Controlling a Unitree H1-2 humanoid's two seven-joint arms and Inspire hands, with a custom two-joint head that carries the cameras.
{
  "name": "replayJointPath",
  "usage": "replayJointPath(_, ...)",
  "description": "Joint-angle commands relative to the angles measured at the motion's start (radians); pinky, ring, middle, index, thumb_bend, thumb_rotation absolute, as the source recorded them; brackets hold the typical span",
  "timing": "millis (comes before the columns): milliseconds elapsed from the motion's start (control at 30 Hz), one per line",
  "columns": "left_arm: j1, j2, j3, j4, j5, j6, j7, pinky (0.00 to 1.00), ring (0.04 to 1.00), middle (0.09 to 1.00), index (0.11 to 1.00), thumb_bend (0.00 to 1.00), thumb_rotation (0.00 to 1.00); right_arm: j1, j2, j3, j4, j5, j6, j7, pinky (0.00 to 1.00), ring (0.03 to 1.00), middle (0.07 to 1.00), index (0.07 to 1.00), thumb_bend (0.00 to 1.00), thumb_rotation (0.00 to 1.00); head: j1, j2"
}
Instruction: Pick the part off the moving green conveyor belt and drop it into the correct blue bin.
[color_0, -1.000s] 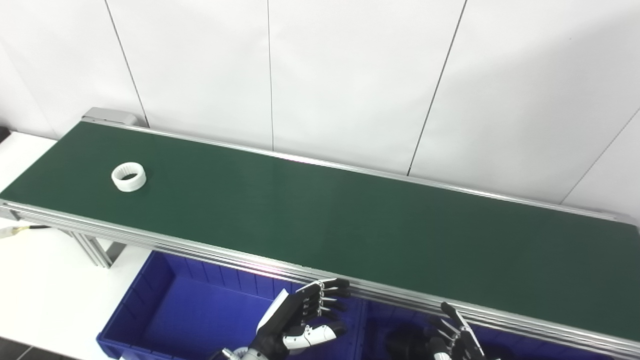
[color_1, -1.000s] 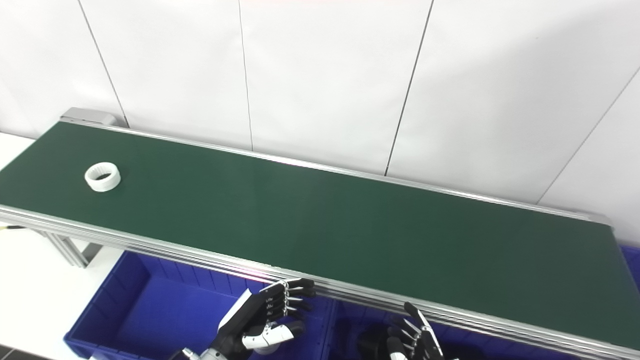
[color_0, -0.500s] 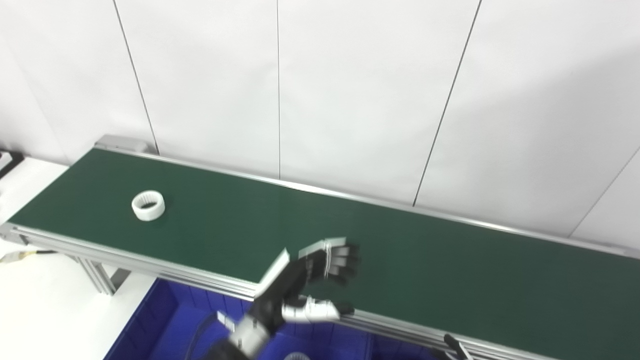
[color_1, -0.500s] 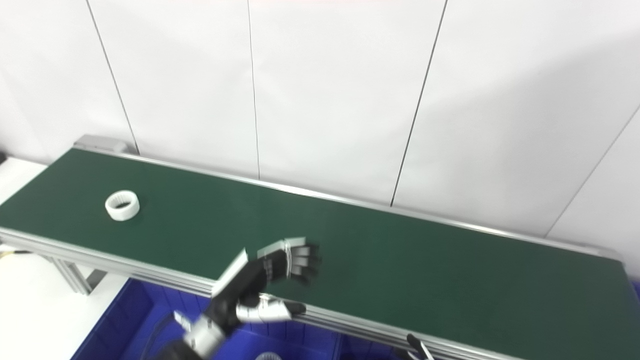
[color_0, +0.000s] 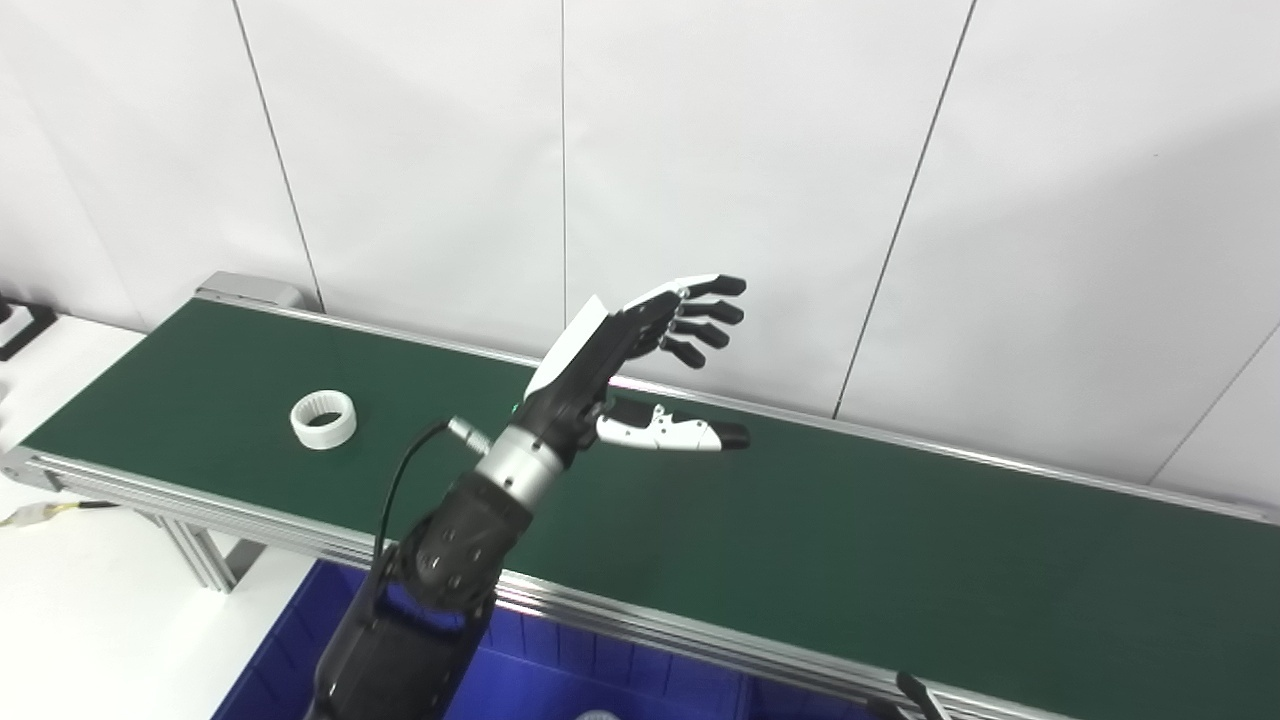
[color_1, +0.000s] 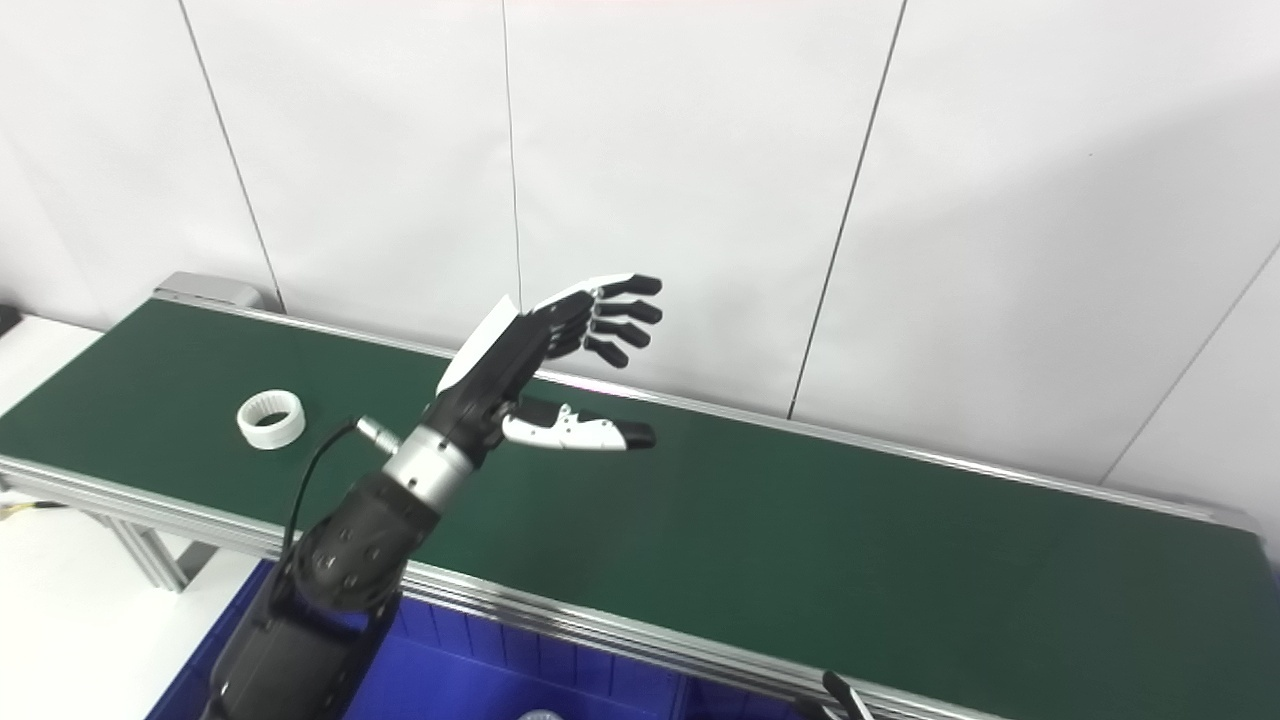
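At the far left, a white desk sits below the end of the long green conveyor belt with its silver aluminium side rails. On the belt's left stretch lies the part — a white ribbed plastic ring, flat on the green surface with its hole facing up, nearer the front rail than the back one. Nothing touches it.

To the right of the ring, my left arm comes up from the bottom edge, black and silver at the wrist with a thin black cable looping beside it. My left hand is raised over the middle of the belt, well apart from the ring and lifted clear of the surface. It is partly open and holds nothing: the black-tipped fingers stretch toward the right, slightly curled and spread one above the other, and the white thumb juts out below them with a clear gap between.

Below the front rail, under my arm, the blue plastic bin shows along the bottom edge; a pale rounded thing peeks up from inside it, too cut off to tell what it is.

Further right the belt runs bare to its end. At the bottom edge — just a black fingertip of my right hand pokes into view, and I cannot tell whether that hand is open or closed.
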Motion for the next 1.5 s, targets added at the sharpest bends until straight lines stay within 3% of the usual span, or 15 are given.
replayJointPath(0,-0.056,0.058,-0.017,-0.014,0.105,0.052,-0.012,0.63,0.757,0.824,0.832,0.83,0.24,-0.014,0.01,-0.004,-0.016,0.008,-0.058,0.001,0.66,0.744,0.789,0.899,0.37,0.64,0.001,0.001)
replayJointPath(133,-0.107,0.119,-0.053,0.038,0.173,0.123,-0.067,0.66,0.817,0.867,0.829,0.85,0.17,-0.019,0.011,-0.003,-0.006,0.008,-0.072,0.002,0.67,0.745,0.792,0.903,0.35,0.63,0.004,0.001)
replayJointPath(267,-0.154,0.161,-0.088,0.129,0.192,0.166,-0.126,0.69,0.867,0.886,0.817,0.86,0.18,-0.021,0.013,-0.003,-0.005,0.005,-0.066,-0.001,0.66,0.742,0.787,0.898,0.36,0.65,0.001,0.001)
replayJointPath(500,-0.207,0.209,-0.172,0.279,0.282,0.167,-0.156,0.77,0.849,0.862,0.793,0.9,0.12,-0.023,0.014,-0.004,-0.005,0.009,-0.059,0.003,0.67,0.748,0.79,0.901,0.38,0.67,-0.005,0.001)
replayJointPath(833,-0.226,0.228,-0.23,0.394,0.367,0.145,-0.14,0.77,0.836,0.852,0.786,0.92,0.09,-0.022,0.014,-0.001,-0.003,0.001,-0.065,0.0,0.66,0.743,0.79,0.896,0.38,0.66,-0.013,0.002)
replayJointPath(1133,-0.217,0.219,-0.278,0.426,0.397,0.141,-0.158,0.8,0.859,0.871,0.79,0.94,0.1,-0.019,0.016,0.0,-0.008,-0.002,-0.059,-0.001,0.66,0.746,0.79,0.893,0.39,0.64,-0.022,0.007)
replayJointPath(1467,-0.214,0.214,-0.317,0.454,0.416,0.132,-0.153,0.79,0.854,0.863,0.781,0.91,0.07,-0.014,0.017,0.003,-0.009,-0.004,-0.065,0.0,0.67,0.751,0.796,0.894,0.4,0.64,-0.027,0.009)
